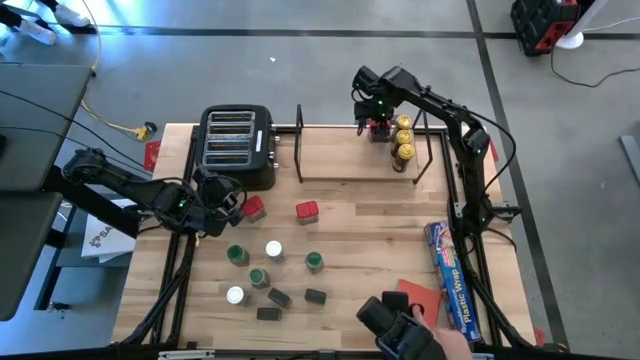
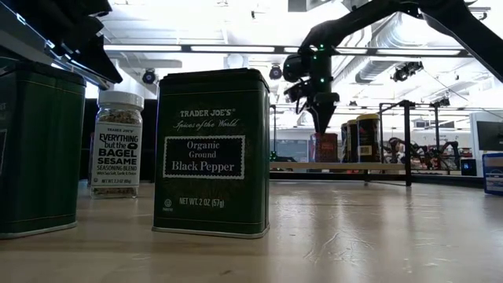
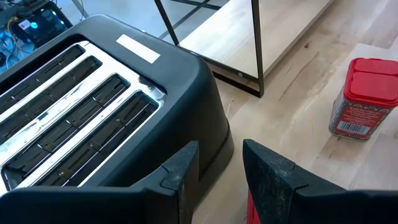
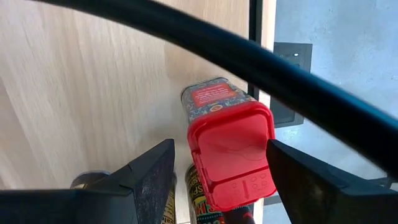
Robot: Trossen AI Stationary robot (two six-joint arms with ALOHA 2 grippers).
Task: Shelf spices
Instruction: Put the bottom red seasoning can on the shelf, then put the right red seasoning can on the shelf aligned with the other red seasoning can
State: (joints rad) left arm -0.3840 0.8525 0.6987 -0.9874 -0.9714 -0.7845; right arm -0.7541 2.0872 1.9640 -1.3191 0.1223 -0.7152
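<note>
Right wrist view: red-topped tin (image 4: 230, 152) between pincer (image 4: 217, 177) fingers

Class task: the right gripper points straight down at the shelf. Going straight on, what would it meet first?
Probably the red-lidded spice tin directly between the right gripper's open fingers, then the shelf board under it.

My table (image 1: 360, 225): light wood planks, standing on a grey concrete floor (image 1: 300, 80) crossed by dark tape lines (image 1: 495, 70). To my left, a dark desk (image 1: 30, 110); a yellow-ended cable (image 1: 140, 129) trails on the floor beside it. Far right corner: red-and-black equipment case (image 1: 545, 22). Overhead: white ceiling with long strip lights (image 2: 228, 49) and exposed ducts (image 2: 393, 39). Behind me, black-framed stands (image 2: 405, 134).
</note>
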